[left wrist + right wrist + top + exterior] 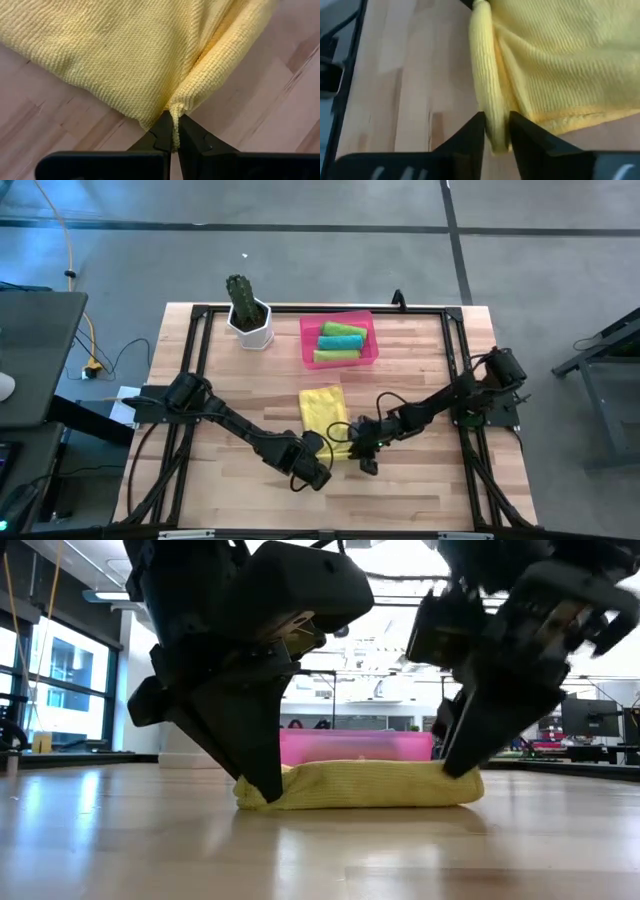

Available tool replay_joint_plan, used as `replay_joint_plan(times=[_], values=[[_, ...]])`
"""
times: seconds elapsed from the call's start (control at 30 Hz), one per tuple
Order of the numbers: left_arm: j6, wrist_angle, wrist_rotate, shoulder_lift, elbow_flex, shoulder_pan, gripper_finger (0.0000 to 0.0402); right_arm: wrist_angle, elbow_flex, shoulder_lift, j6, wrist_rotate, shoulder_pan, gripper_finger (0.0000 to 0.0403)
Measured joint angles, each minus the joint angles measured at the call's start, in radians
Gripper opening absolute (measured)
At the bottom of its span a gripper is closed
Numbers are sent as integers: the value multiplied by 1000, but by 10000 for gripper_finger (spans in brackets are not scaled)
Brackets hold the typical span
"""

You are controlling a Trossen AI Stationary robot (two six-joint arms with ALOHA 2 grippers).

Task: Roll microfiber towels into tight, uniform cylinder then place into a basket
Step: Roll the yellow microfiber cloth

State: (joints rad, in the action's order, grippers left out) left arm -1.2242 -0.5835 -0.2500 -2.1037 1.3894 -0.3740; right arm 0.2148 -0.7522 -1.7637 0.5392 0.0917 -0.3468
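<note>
Your left gripper (173, 131) pinches one corner of the yellow towel's (322, 408) rolled near edge; your right gripper (496, 125) straddles the other end, fingers narrow around the roll. The towel lies mid-table, in front of the basket (307, 340), which holds three rolled towels (340, 342).

High view overhead, whole table (420, 480); low view table-level; wrist views close; all share yellow towel (322, 408).
</note>
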Motion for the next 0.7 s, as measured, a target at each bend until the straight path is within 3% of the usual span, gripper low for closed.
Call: replay_joint_plan(times=[0.23,0.43,0.7], values=[[5,3,3,-2,-1,0,5,-104,0,138,-142,29,22,121],[5,4,3,-2,-2,0,5,-33,0,162,-417,13,-89,123],[16,6,4,-2,-2,0,5,16,-2,37,-508,-269,-213,124]])
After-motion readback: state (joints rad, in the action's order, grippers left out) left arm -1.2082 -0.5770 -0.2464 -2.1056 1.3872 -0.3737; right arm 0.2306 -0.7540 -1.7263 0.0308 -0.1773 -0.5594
